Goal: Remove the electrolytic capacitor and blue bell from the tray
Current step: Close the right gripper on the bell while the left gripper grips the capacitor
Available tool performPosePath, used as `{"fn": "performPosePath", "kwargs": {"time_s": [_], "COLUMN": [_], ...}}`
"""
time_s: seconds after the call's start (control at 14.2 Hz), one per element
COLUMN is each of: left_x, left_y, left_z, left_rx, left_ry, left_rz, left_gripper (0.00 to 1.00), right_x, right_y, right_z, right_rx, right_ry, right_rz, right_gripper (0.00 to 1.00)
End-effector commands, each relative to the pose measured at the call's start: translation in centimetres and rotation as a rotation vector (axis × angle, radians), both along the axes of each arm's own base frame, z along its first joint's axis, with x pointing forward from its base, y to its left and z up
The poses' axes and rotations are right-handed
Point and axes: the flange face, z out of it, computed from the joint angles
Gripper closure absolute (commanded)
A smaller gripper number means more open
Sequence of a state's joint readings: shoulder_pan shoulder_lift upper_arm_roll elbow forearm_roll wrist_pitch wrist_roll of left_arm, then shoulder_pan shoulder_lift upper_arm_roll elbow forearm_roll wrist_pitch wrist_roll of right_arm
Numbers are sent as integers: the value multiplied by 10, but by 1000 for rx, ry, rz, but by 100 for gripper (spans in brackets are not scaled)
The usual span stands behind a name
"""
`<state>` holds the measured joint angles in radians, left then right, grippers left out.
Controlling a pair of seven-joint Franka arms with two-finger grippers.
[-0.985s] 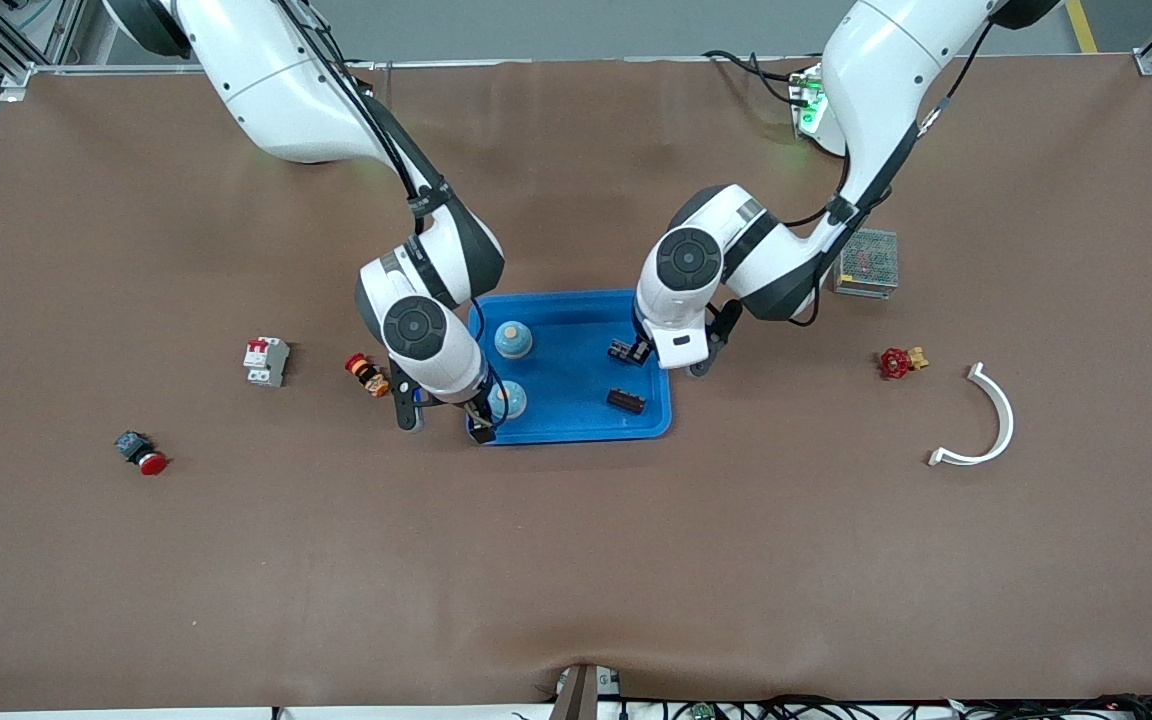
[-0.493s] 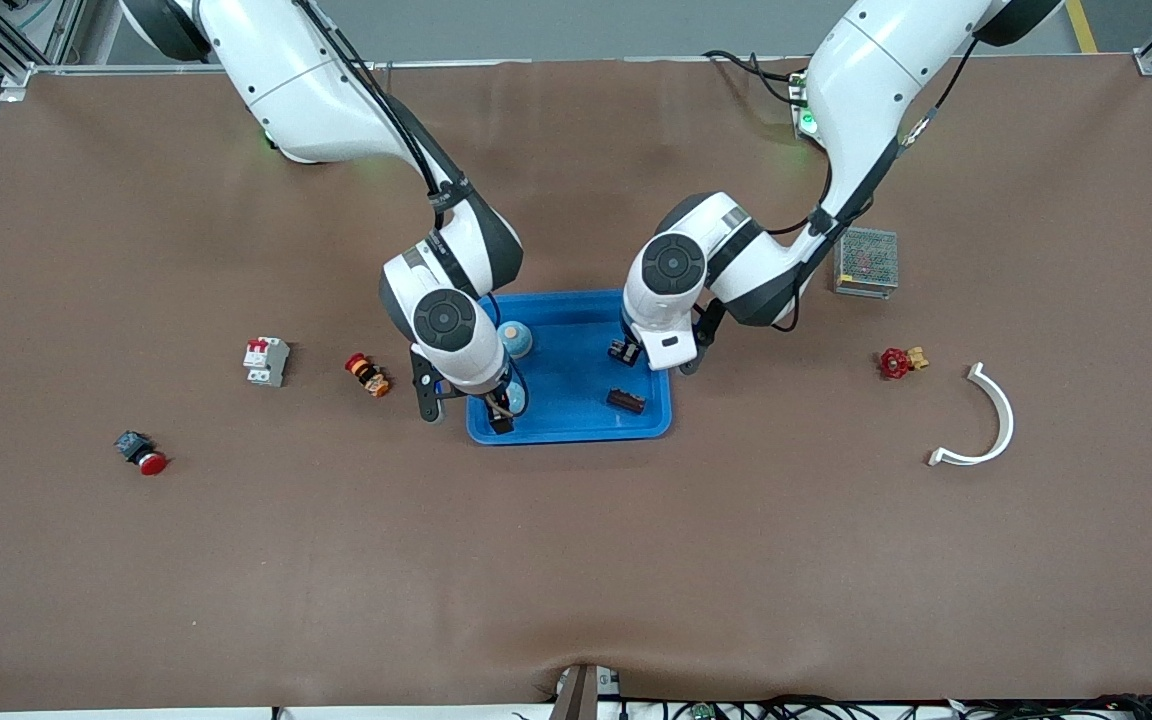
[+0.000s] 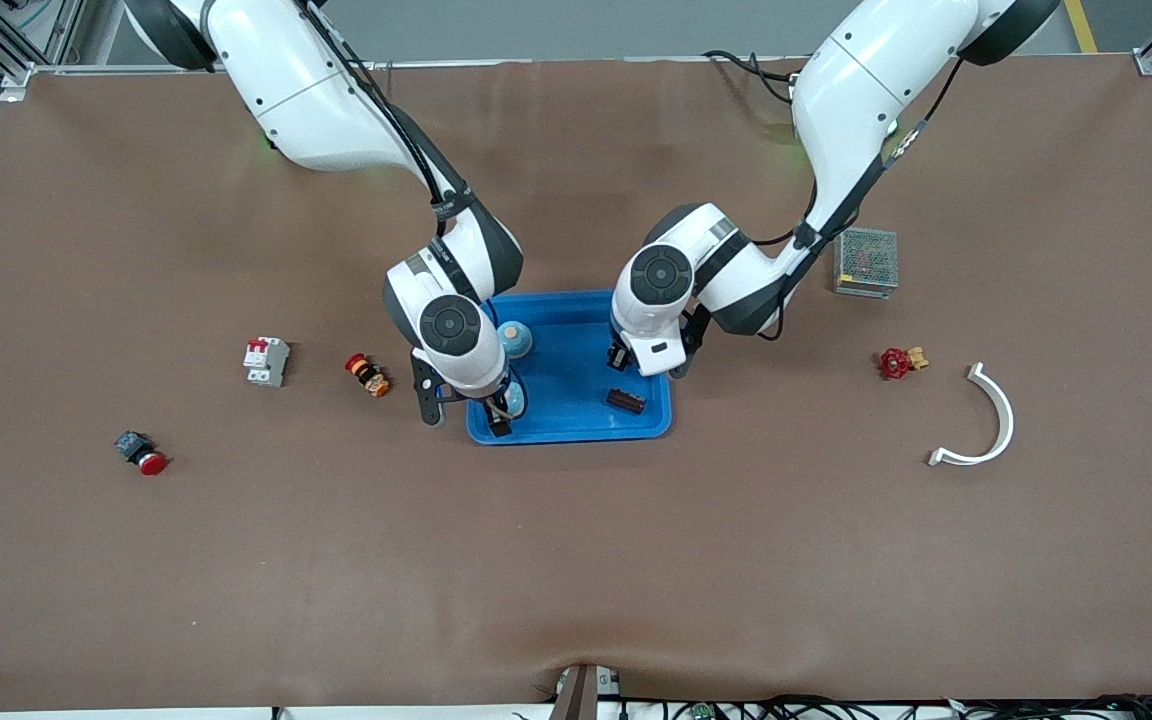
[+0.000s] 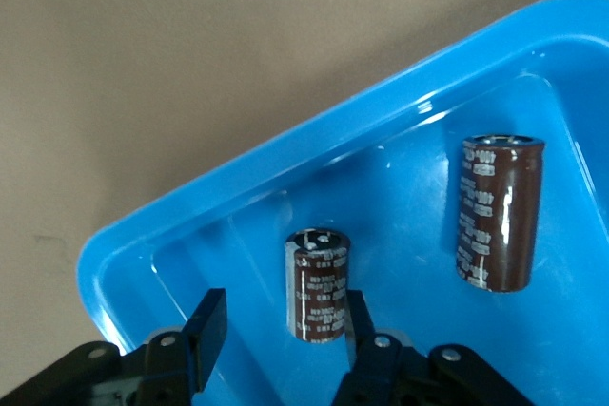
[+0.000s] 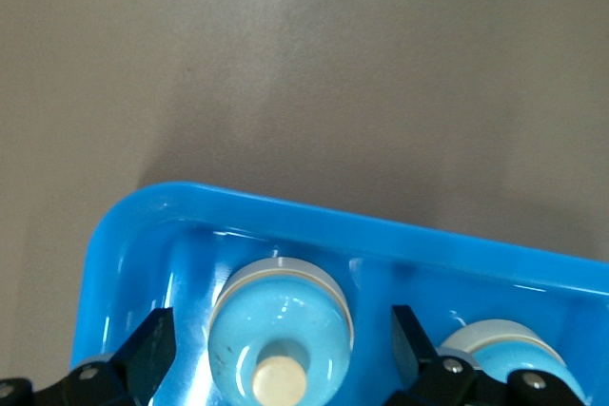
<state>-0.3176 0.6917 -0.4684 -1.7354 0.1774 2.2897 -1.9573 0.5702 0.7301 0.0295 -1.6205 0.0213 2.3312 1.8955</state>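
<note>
Tray (image 3: 576, 425) was blue and sat mid-table, both grippers down inside it. Left gripper (image 4: 278, 330) straddled one capacitor lying on its side: one finger (image 4: 358, 316) touched it, the other stood off with a gap, so jaws were partly closed and nothing was clamped. Second capacitor (image 4: 499, 211) lay in the tray nearer the front camera. Right gripper (image 5: 282, 347) was spread wide around a bell (image 5: 278, 332), fingers clear of its sides, at the tray's end toward the right arm. Second bell (image 3: 513, 339) stood just beside it, farther from the camera, close to one finger and the tightest obstacle.

Clutter outside the tray:
- right arm's end: circuit breaker (image 3: 265, 361), small orange part (image 3: 367, 373), red pushbutton (image 3: 142, 453)
- left arm's end: mesh box (image 3: 866, 262), red valve (image 3: 900, 361), white curved strip (image 3: 984, 418)
</note>
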Motion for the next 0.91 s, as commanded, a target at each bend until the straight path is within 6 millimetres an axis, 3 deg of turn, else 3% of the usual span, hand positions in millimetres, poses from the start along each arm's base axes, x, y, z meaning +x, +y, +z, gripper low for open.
{"fn": "performPosePath", "kwargs": {"time_s": [0.0,0.07,0.21,0.28,0.49,0.63,0.77,0.84], "left_x": [4,3,5,4,3,5,9,9], "left_y": [-7,-7,-5,-7,-7,-7,-3,-3], "left_z": [-5,-8,-12,-14,-26,-25,-21,-17], "left_rx": [-9,-7,-1,-4,19,18,16,19], "left_ry": [-28,-25,-24,-34,-51,-55,-62,-64], "left_rz": [18,24,30,27,27,30,20,16], "left_gripper": [46,48,50,51,58,74,100,100], "right_x": [5,5,7,7,7,3,-10,-20], "right_y": [6,6,8,9,9,15,34,46], "right_z": [0,1,3,3,3,4,5,5], "right_rx": [0,4,22,27,26,28,34,35], "right_ry": [-27,-33,-46,-48,-49,-49,-47,-44], "right_rz": [-11,-10,-16,-21,-31,-23,5,26], "right_gripper": [0,8,78,100,100,100,100,100]}}
